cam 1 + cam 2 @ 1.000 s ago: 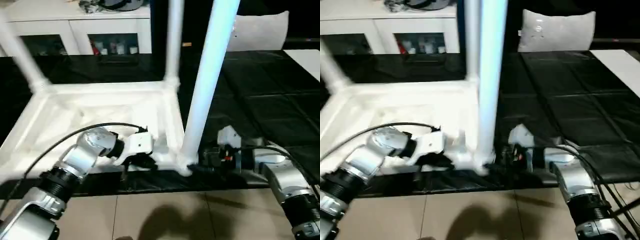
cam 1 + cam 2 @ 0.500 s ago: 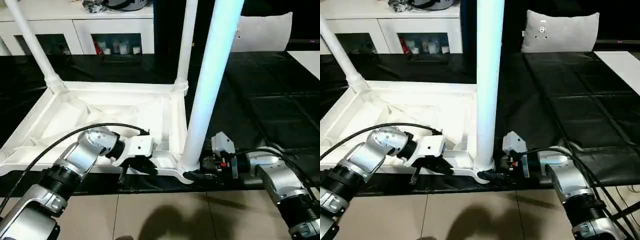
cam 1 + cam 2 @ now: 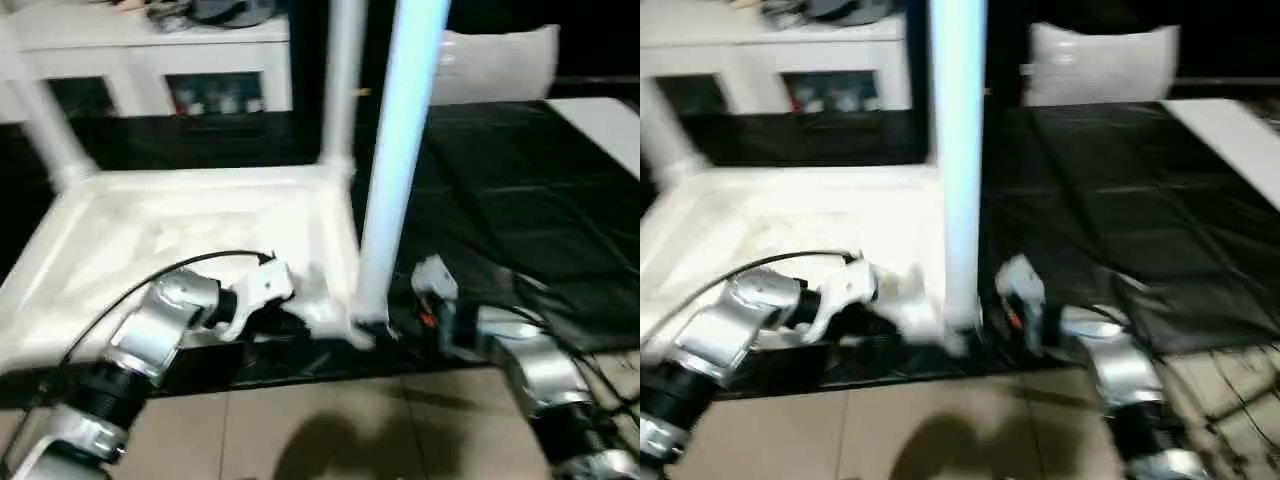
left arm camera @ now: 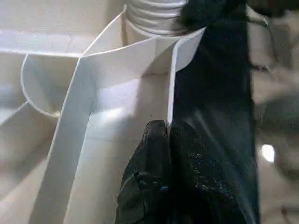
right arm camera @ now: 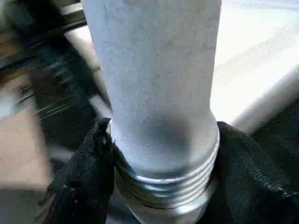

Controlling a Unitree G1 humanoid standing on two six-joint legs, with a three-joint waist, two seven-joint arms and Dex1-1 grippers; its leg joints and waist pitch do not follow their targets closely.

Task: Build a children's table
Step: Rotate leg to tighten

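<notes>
The tabletop [image 3: 190, 240] is lying upside down on a black-covered table, its ribbed underside facing up. At its far left corner a leg [image 3: 40, 130] is standing in its socket and leaning outward. Behind it, a white cabinet [image 3: 150, 60] with glass doors is sitting against the far wall.

The left gripper [image 4: 166, 140] is reaching in over the near edge of the tabletop. In the left wrist view its jaws are clenching on a thin upright rib of the underside, just short of the near right corner socket, the two black fingertips [image 4: 154, 140] pressing together on the white plastic.

Further right, a second leg [image 3: 340, 90] is standing upright at the far right corner. In front of it, the near leg [image 3: 395, 160] is rising from the near right corner socket and running out of the top of the head views.

The right gripper [image 5: 163, 154] is coming in from the right just above the black cover. In the right wrist view its jaws are grasping the flared, ridged base of the near leg, one black finger on each side of it. A pale cushion [image 3: 495, 65] is standing at the far right, beyond the black cover.
</notes>
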